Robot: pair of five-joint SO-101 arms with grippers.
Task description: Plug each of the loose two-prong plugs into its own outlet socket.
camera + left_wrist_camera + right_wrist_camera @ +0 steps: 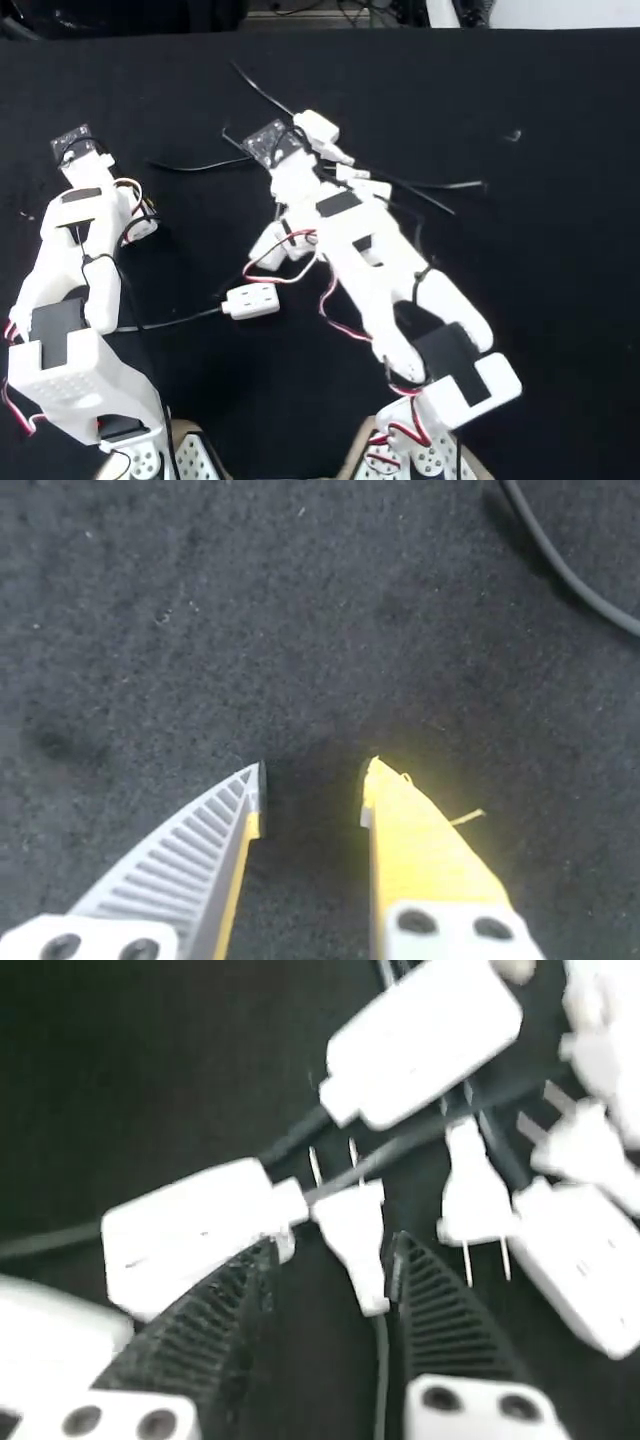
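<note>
In the right wrist view my right gripper (335,1255) is open around a white two-prong plug (352,1232), whose prongs point away from the wrist. One finger (420,1290) lies against the plug's side; the other stands a little off it. A white outlet socket (190,1235) on a black cord lies just beside the plug, and a larger white socket block (420,1035) lies beyond. From above, this gripper (275,142) sits among white plugs (352,176). My left gripper (310,780) hangs open over bare black cloth, at the far left of the table (75,148).
Another white outlet socket (252,300) with a black cord lies between the two arms. Further loose plugs (475,1195) and a white block (580,1250) crowd around the right gripper. Black cables (440,186) trail across the cloth. A black cable (570,565) passes near the left gripper.
</note>
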